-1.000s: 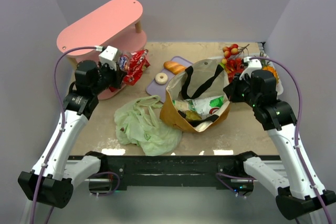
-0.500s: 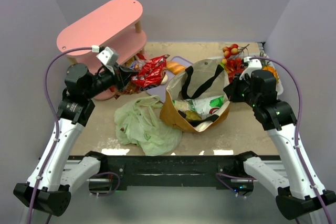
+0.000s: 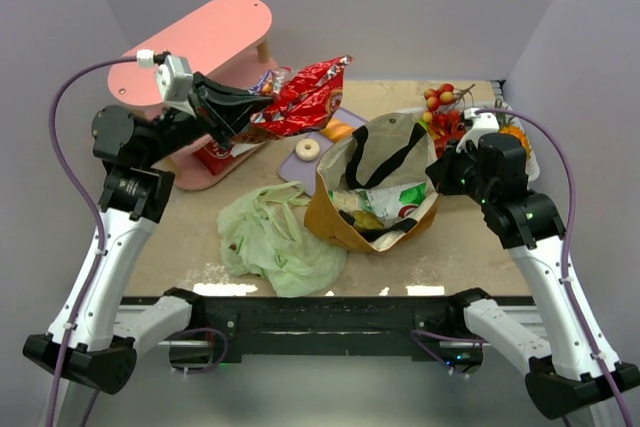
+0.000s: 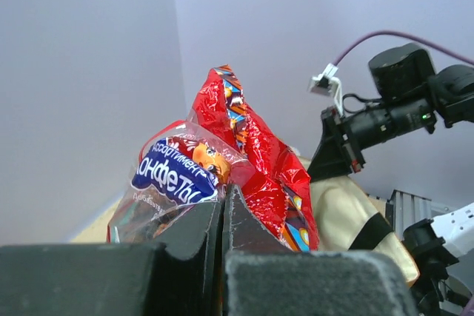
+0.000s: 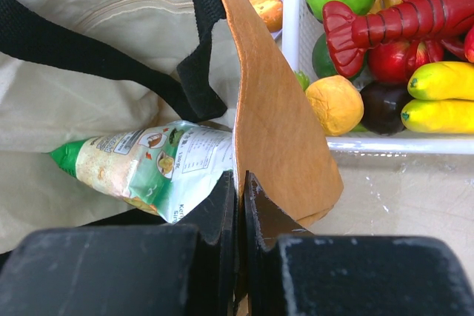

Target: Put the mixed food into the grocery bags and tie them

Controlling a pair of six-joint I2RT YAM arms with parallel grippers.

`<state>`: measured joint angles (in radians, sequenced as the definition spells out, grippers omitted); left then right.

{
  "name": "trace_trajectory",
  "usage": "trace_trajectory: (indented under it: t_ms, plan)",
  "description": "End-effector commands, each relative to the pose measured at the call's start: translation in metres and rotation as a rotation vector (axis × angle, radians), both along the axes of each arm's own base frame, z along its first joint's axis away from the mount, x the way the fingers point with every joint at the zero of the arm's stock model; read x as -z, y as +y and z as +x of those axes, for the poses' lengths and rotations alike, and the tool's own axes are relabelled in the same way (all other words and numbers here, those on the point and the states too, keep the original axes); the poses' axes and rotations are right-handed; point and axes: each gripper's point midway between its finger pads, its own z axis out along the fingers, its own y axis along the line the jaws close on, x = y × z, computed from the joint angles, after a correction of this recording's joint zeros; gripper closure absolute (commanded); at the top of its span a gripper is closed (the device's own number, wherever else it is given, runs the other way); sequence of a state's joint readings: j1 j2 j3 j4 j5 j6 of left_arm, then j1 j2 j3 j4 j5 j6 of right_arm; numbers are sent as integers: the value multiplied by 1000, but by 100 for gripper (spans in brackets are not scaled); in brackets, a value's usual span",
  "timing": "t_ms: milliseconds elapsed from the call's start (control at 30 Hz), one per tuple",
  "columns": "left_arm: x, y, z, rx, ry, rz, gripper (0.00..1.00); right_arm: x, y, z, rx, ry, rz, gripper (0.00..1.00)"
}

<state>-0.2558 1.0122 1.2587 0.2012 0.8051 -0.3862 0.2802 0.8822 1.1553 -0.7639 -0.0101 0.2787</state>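
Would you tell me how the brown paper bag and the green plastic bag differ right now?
The brown bag stands open with a chips bag inside; the green bag lies crumpled and flat, nothing visible in it. The right fingers pinch the brown bag's rim; no fingers touch the green bag. Both sit on the table, untied.

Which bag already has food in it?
The brown paper bag: a green-and-white chips bag lies inside, and the right gripper pinches its rim. The green plastic bag lies crumpled beside it.

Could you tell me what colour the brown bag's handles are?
The handles are black, clearest in the right wrist view.
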Motion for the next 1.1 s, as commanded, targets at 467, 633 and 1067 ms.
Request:
trace_trajectory:
  t_ms: [467, 633, 1067]
  plan:
    - [-61, -88, -66, 312, -182, -102, 100, 2, 3, 3, -17, -5, -1, 100]
    - [-60, -101, -75, 349, -177, -102, 100, 3, 1, 1, -11, -3, -4, 100]
    - [-78, -103, -95, 410, -197, -129, 100, 0, -6, -7, 4, -15, -24, 100]
